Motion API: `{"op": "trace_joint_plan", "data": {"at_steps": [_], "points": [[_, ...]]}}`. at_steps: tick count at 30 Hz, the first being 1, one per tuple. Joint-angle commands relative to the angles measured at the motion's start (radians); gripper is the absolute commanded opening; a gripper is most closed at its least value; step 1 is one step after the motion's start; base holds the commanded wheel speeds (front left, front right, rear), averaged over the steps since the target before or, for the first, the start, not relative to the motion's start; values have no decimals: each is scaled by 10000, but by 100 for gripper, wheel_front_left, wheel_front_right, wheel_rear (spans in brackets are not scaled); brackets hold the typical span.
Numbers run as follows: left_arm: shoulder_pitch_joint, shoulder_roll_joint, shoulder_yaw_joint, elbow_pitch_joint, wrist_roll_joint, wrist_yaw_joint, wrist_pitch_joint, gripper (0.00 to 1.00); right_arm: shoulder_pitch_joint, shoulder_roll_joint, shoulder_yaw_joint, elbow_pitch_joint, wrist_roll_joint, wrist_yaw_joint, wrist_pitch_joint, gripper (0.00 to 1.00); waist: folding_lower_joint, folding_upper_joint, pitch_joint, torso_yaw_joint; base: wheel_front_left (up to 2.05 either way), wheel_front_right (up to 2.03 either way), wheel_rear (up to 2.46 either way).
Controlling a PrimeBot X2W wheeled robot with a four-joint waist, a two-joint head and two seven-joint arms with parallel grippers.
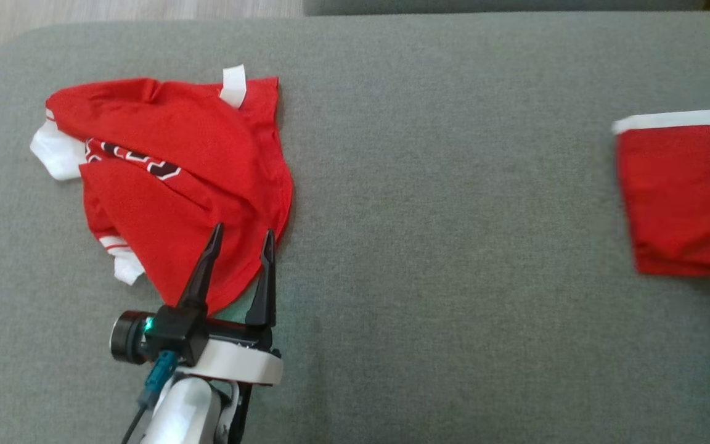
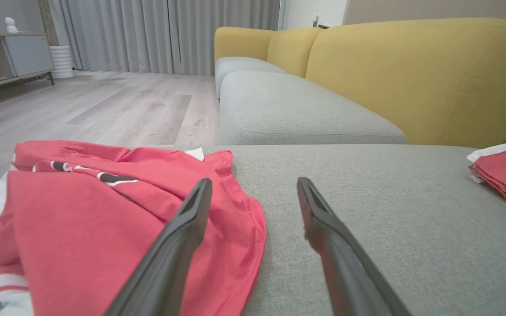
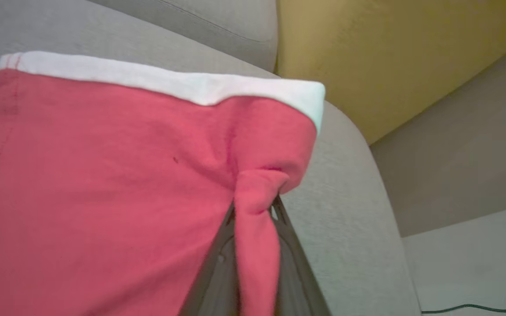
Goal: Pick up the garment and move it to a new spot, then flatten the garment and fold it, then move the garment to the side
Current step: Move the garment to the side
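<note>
Red garment (image 3: 103, 175) with a white band lies at the right side of the grey sofa cushion (image 1: 453, 277), and the right gripper (image 3: 255, 206) is pinching a fold of its edge. Well apart to the left lies a red jersey (image 1: 170, 185). The left gripper (image 1: 241, 237) hovers at the jersey's near edge, fingers spread.

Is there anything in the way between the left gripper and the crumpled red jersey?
Nothing visible stands between them. The left gripper is open, its fingers over the red jersey at its near edge on the grey cushion. The right gripper is shut on the other red garment.
</note>
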Motion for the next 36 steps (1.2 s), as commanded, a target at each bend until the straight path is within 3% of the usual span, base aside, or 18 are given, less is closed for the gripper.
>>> {"op": "trace_joint_plan", "data": {"at_steps": [1, 10, 21, 22, 23, 30, 36], "points": [[-399, 31, 420, -322, 28, -36, -95, 100, -191, -623, 42, -266, -89, -9, 87, 0, 0, 0, 200, 82, 0, 0, 0], [-605, 31, 517, -311, 58, -150, -95, 100, -241, -1561, -605, -37, -244, -9, 180, 0, 0, 0, 596, 278, 0, 0, 0], [-625, 31, 570, -241, 205, -201, -95, 100, -427, -1390, -1091, 324, -550, -9, -116, 0, 0, 0, 635, 303, 0, 0, 0], [-623, 31, 581, -231, 222, -205, -95, 100, -450, -1323, -1130, 328, -569, -9, -117, 36, 0, 0, 620, 290, 0, 0, 0], [-623, 31, 589, -220, 237, -209, -95, 100, -467, -1285, -1180, 299, -631, -9, -137, 100, 0, 0, 600, 275, 0, 0, 0], [-533, 31, 595, -177, 227, -197, -95, 100, -530, -768, -1528, -224, -906, -9, -392, 100, 0, 0, 213, 134, 0, 0, 0], [-357, 31, 589, -200, 132, -92, -95, 100, -521, 51, -1492, -1194, -643, -9, -846, 100, 0, 0, -461, 59, 0, 0, 0]]}}
